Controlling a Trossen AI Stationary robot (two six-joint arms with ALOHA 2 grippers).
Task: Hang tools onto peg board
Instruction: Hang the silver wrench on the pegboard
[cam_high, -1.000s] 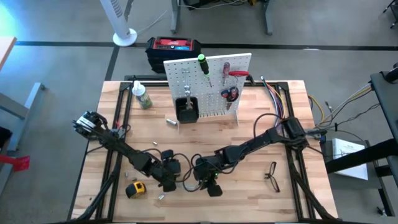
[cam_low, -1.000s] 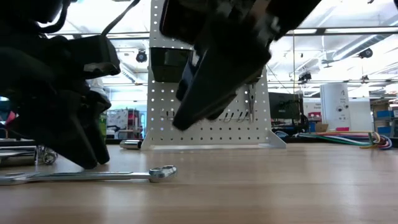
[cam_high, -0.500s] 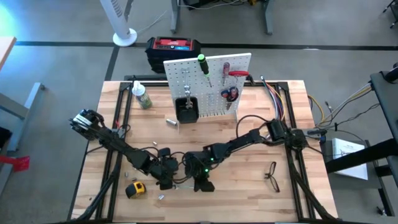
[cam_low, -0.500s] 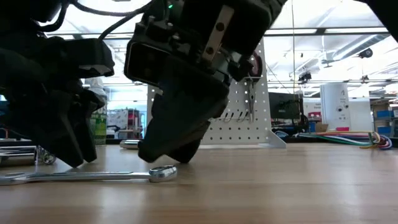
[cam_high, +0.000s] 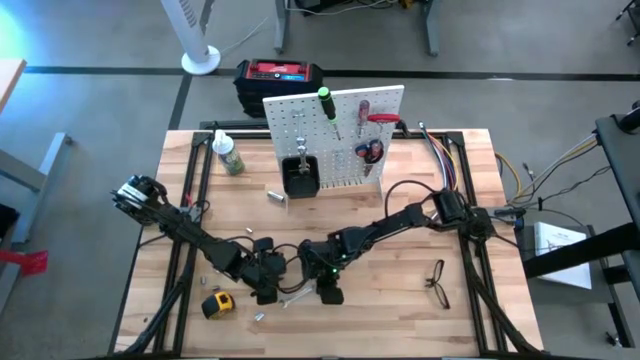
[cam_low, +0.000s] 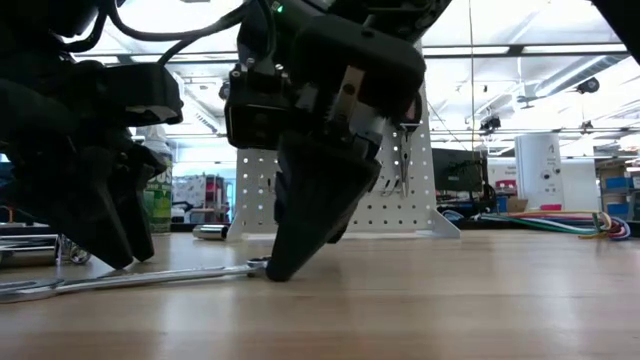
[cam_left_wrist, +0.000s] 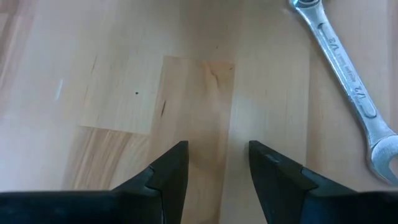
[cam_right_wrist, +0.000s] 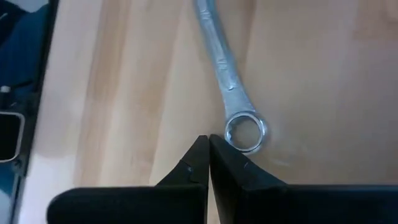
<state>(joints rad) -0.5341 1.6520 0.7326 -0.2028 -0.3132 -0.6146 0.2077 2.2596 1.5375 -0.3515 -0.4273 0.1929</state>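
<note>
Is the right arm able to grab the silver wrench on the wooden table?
Probably not yet: the right gripper sits right beside the silver wrench, at its ring end, but its jaws are shut, with nothing between them.

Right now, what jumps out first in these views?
The two dark arms meet low over the front of the wooden table, the shut right pincer pressed down at the ring end of a long silver wrench lying flat. The left pincer hovers open beside the wrench's other end. Behind them stands the white perforated peg board, already hung with a green-handled screwdriver and red-handled tools.
</note>
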